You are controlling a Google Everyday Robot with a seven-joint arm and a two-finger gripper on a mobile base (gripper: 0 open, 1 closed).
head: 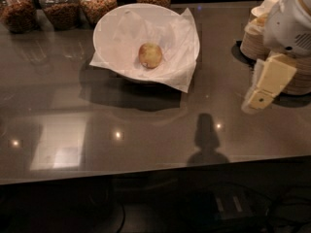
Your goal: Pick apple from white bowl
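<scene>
The apple (150,55), small and yellowish with a reddish blush, lies near the middle of the white bowl (108,25). The bowl is lined with crinkled white paper whose corners hang over the rim. It stands at the back centre of the dark table. My gripper (259,97) hangs at the right side above the table, pointing down and to the left. It is well to the right of the bowl and apart from it, with nothing seen in it.
Several glass jars (97,0) of nuts and grains line the back edge behind the bowl. Stacked beige paper bowls (252,39) stand at the right, partly behind my arm (290,21). The table's front edge (146,177) runs across the lower part.
</scene>
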